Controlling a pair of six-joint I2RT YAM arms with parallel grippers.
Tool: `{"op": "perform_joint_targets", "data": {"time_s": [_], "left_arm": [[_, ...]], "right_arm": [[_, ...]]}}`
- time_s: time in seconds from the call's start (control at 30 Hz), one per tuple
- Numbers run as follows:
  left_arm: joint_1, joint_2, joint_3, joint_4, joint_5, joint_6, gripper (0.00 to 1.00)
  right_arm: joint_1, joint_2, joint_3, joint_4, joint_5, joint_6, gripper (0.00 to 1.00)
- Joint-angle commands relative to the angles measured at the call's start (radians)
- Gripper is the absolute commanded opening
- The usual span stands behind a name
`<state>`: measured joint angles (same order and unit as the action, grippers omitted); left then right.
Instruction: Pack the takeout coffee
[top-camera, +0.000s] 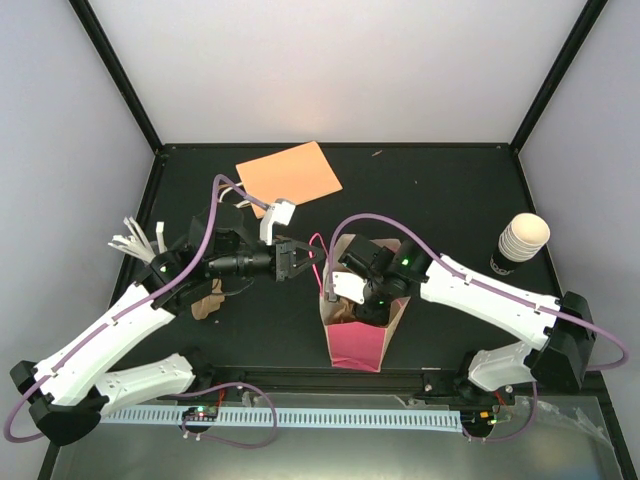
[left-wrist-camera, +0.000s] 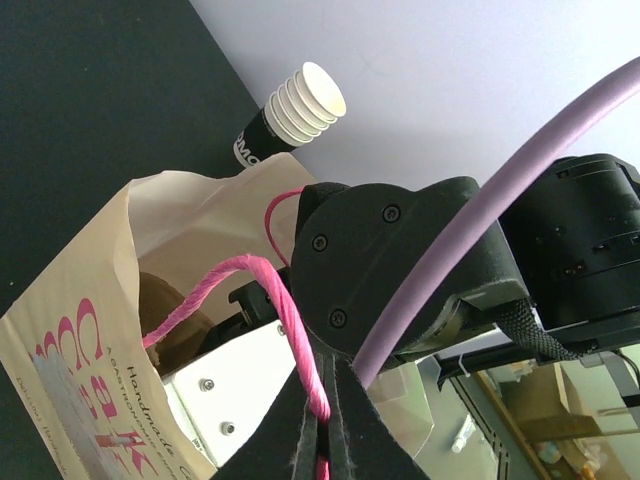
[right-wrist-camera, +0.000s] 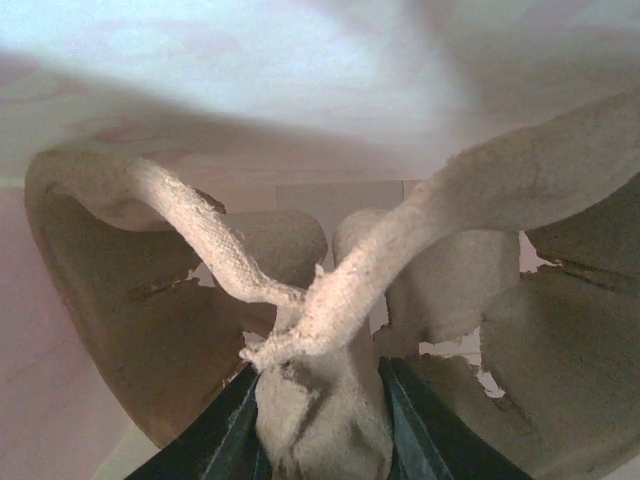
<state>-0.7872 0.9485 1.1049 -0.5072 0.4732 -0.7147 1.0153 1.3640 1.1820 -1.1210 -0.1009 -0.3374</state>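
Left claw (top-camera: 298, 260): we see it shut tight on the pink handle (top-camera: 318, 262) of the paper bag (top-camera: 358, 345), just left of the bag's mouth near the centre of the top view. In its own wrist view the cord (left-wrist-camera: 285, 300) runs down into the pinch (left-wrist-camera: 322, 415) between the two dark fingers.

Right claw (top-camera: 348, 290): it reaches down into the bag's open mouth. In its wrist view (right-wrist-camera: 320, 440) we see the jaws partly closed, clamped on either side of the middle ridge of the pulp carrier (right-wrist-camera: 320, 300).

Takeout coffee (top-camera: 522, 240): it stands upright on the dark table at the right edge of the top view, well apart from the bag, and neither claw touches it. In the left wrist view we find it at upper centre (left-wrist-camera: 298, 108), beyond the bag's rim.

Paper bag (left-wrist-camera: 90, 330): upright at lower centre of the top view, mouth open, cream with pink lettering.

Pulp carrier: inside the bag, filling most of the right wrist view.

Orange sheet (top-camera: 288, 175): flat on the table, upper centre-left of the top view.

White sticks (top-camera: 135, 240): at the left of the top view, beside the left arm.
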Motion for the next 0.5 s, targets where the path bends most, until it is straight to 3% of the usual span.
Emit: {"op": "perform_joint_targets", "data": {"time_s": [0.0, 0.47], "left_arm": [[-0.006, -0.022, 0.051, -0.006, 0.006, 0.003, 0.02], [-0.006, -0.056, 0.073, -0.02, -0.047, 0.023, 0.02]], "right_arm": [[-0.007, 0.008, -0.02, 0.015, -0.027, 0.007, 0.31], [-0.014, 0.031, -0.069, 0.051, -0.068, 0.039, 0.32]]}}
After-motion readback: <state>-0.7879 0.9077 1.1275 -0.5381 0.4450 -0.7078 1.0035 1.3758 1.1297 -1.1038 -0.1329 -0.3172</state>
